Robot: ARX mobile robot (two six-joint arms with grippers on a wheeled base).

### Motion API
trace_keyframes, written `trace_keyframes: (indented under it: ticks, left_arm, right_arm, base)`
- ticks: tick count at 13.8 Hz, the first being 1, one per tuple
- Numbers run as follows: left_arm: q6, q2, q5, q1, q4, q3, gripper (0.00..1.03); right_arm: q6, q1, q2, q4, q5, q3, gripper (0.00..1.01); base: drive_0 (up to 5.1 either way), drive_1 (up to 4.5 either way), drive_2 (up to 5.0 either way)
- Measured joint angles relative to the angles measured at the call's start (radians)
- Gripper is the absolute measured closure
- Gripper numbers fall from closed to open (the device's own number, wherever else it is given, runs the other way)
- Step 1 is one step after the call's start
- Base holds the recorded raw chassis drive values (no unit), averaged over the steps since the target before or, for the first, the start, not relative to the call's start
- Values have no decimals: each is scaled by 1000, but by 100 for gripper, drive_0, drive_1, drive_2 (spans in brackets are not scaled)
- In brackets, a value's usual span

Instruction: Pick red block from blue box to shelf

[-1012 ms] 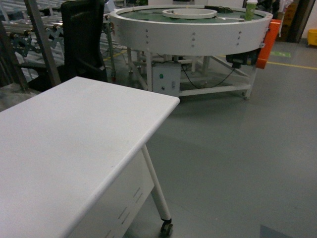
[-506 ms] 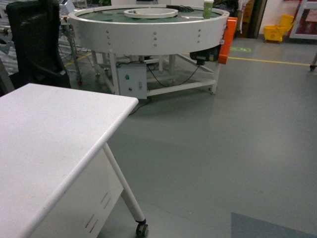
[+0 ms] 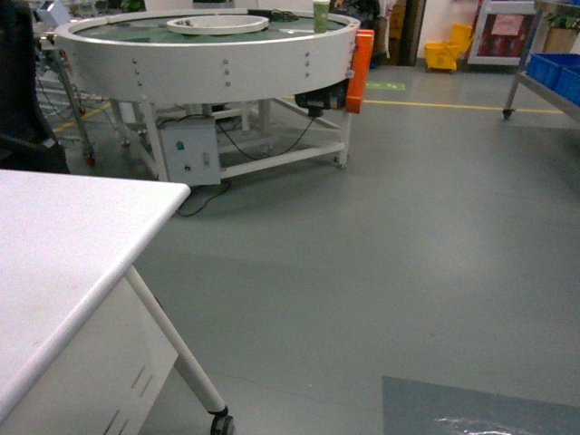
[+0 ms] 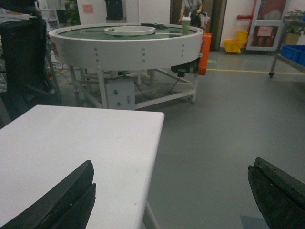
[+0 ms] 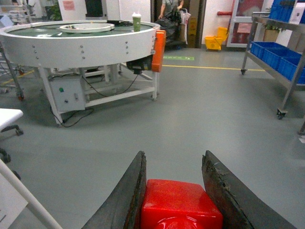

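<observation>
In the right wrist view, my right gripper (image 5: 174,155) is shut on the red block (image 5: 178,202), a glossy red cube squeezed between the two dark fingers and carried above the grey floor. The shelf (image 5: 290,81), a stainless-steel rack on castors, stands at the far right and shows again at the right edge of the head view (image 3: 542,86). My left gripper (image 4: 172,164) is wide open and holds nothing, hanging over the corner of a white table (image 4: 86,138). The blue box is out of view. Neither gripper shows in the head view.
Dark blue crates (image 5: 274,52) sit on the shelf's tiers. A white round conveyor table (image 3: 208,54) with a green cup (image 3: 321,15) stands ahead to the left. The white table (image 3: 63,245) on castors fills the lower left. A yellow mop bucket (image 3: 444,53) is far back.
The head view has swung to the right: the white table and round conveyor have slid left, and the shelf with blue crates has come into view at the right edge.
</observation>
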Motion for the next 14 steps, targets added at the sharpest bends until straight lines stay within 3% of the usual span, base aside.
trace_keyframes:
  ticks: [14]
  left_arm:
    - [0,0,0,0,0,0,5]
  right_arm:
    - [0,0,0,0,0,0,72]
  base:
    - [-136,-136,-136]
